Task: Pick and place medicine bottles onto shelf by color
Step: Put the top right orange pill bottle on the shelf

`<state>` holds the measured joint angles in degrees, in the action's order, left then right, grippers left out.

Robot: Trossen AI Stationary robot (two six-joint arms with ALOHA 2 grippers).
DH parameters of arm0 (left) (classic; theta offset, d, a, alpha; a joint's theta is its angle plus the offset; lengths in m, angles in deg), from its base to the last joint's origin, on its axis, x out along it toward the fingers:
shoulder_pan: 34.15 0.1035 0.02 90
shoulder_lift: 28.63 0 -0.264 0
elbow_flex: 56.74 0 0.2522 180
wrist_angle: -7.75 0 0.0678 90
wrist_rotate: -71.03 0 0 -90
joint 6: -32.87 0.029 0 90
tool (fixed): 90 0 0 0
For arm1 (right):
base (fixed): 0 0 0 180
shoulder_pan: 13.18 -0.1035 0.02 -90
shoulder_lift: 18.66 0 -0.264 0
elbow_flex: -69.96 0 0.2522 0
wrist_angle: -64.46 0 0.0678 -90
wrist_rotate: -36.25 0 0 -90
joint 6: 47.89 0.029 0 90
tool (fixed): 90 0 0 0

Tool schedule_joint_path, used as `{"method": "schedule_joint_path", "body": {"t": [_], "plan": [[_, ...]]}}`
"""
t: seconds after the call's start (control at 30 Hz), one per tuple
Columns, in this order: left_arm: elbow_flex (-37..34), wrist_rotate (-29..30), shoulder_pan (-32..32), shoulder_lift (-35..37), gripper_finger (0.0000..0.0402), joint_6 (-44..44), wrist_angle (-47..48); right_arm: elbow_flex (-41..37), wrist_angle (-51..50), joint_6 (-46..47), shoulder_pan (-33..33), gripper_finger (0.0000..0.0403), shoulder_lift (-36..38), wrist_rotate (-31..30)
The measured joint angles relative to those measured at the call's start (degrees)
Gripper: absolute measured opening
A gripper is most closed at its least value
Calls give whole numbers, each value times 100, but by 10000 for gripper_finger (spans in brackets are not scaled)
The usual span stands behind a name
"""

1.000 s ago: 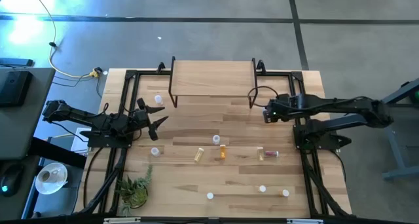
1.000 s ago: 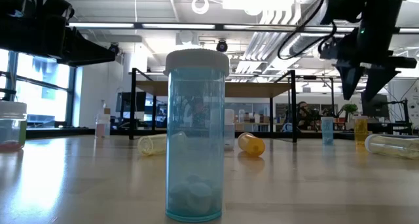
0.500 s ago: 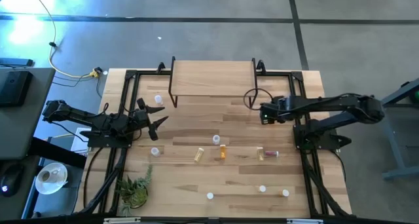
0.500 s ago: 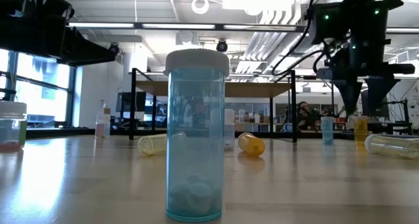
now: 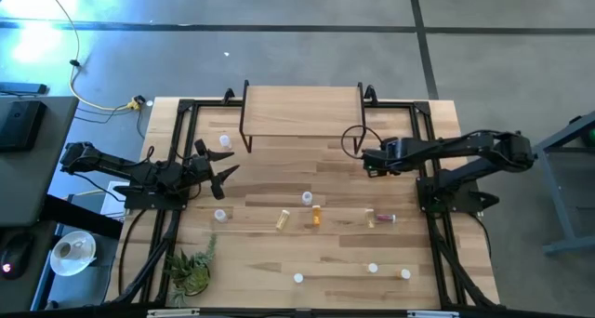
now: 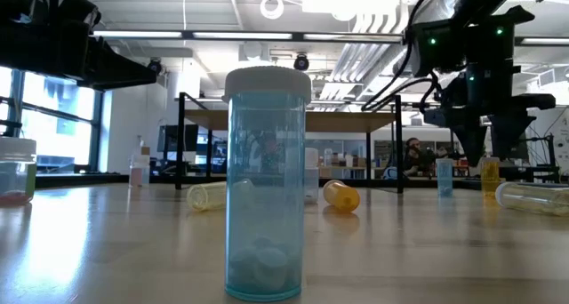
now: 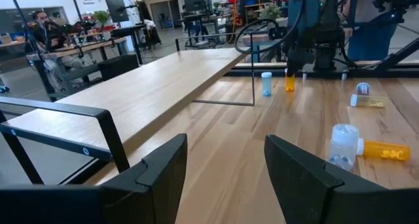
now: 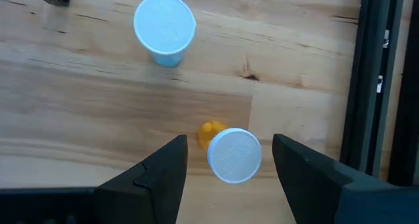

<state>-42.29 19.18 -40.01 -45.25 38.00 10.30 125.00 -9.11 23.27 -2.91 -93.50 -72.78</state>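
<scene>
tabletop (image 5: 335, 183): bottles scattered, none yet on shelf (image 5: 302, 112). right hand (image 8: 228, 160): moved leftward over the last second, now spread wide directly above orange bottle (image 8: 233, 155) near shelf's right leg; grasp likely next. left hand (image 7: 226, 171): parked, spread wide.

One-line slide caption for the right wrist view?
Right gripper, fingers open, hangs above an upright orange bottle, with a blue bottle standing apart on the wooden table.

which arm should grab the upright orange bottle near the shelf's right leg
Right. The right gripper hangs open directly above the orange bottle, whose white cap sits between its fingers. The left gripper is open across the table, on the shelf's other side.
</scene>
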Motion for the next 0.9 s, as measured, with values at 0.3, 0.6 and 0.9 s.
{"method": "schedule_joint_path", "body": {"t": [0.3, 0.6, 0.9], "plan": [[0, 0, 0, 0, 195, 0, 2, 0, 2, 82, 0, 171, -214, 16], [-1, -2, 0, 0, 195, 0, 2, 0, -1, 44, 0, 122, -195, -7], [0, -2, 0, 0, 195, 0, 2, 9, -61, -95, 0, 100, -194, 52]]}}
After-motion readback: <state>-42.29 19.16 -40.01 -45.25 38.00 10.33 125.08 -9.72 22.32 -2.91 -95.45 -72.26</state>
